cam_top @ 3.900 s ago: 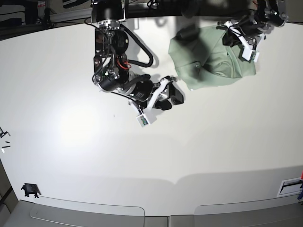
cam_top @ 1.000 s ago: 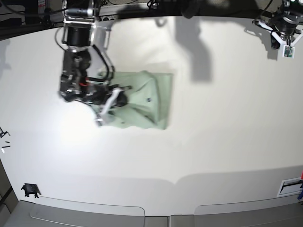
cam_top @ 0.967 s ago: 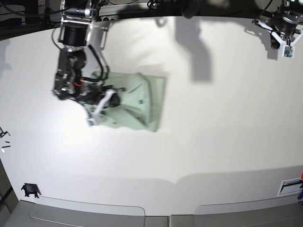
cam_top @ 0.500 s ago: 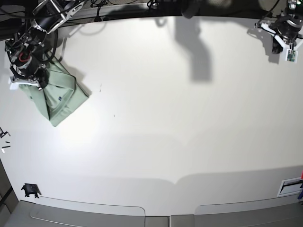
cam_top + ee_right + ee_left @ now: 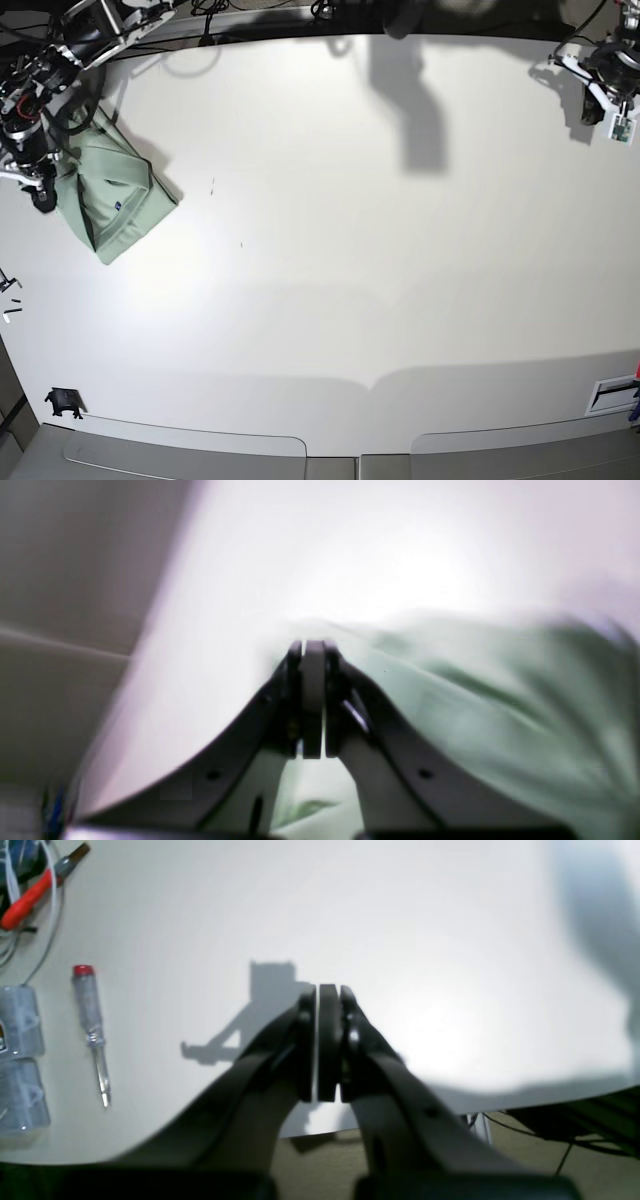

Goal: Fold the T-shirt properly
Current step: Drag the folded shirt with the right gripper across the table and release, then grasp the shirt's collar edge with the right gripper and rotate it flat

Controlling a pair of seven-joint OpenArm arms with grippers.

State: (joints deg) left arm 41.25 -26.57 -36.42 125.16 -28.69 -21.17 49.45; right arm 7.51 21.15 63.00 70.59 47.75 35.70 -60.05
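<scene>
T-shirt lies folded into a compact mint-green bundle at the far-left edge of the white table, one corner pointing toward the table's near side. Small dark tag on its upper layer. Right gripper sits at the shirt's left edge, arm reaching in from the top-left corner, elbow bent, wrist angled down toward the table edge. In the right wrist view the right gripper has its jaws pressed together, nothing seen between them, green cloth just beside and under them; view blurred. Well apart, at the far-right top corner, left gripper hovers over bare table, pointing down. Left wrist view: left gripper pinched closed, holding nothing. Screwdriver with a red cap lies to one side, near clear plastic cases.
</scene>
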